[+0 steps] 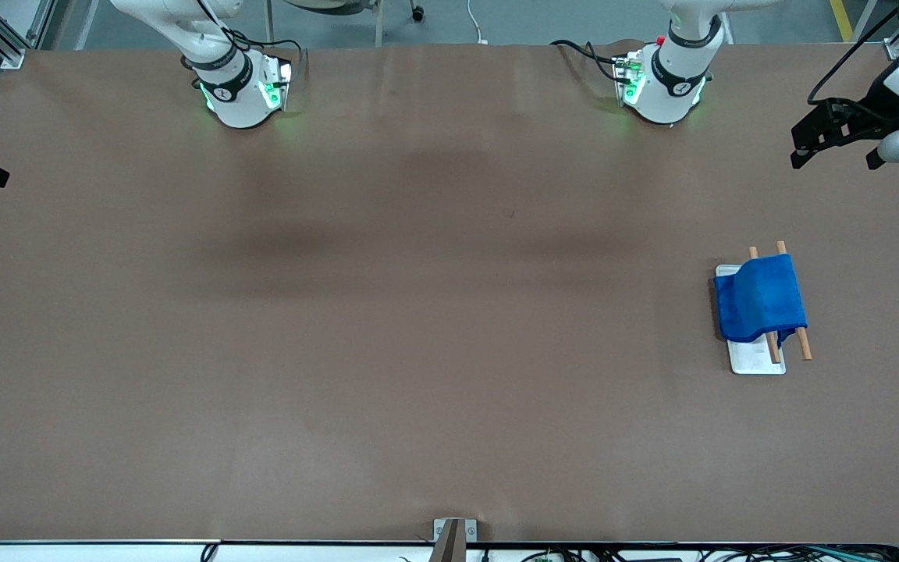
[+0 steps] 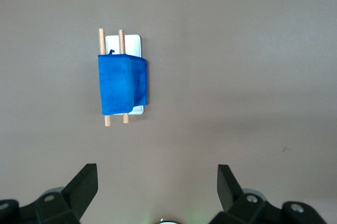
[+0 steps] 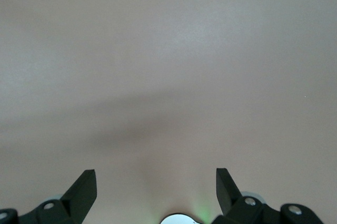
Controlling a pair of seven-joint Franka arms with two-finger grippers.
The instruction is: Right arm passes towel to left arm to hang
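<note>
The bright blue towel [image 1: 762,300] [image 2: 122,83] hangs draped over a small rack with two wooden rods [image 1: 804,343] [image 2: 101,39] on a white base [image 1: 758,359] [image 2: 131,42], toward the left arm's end of the table. My left gripper [image 2: 157,168] [image 1: 834,156] is high in the air at that end of the table, open and empty, well clear of the towel. Over bare brown table, my right gripper [image 3: 156,174] is also open with nothing between its fingers. No gripper touches the towel.
The table top is smooth and brown. The two arm bases [image 1: 243,90] [image 1: 664,78] stand along the edge farthest from the front camera. A small metal bracket [image 1: 453,535] sits at the nearest edge.
</note>
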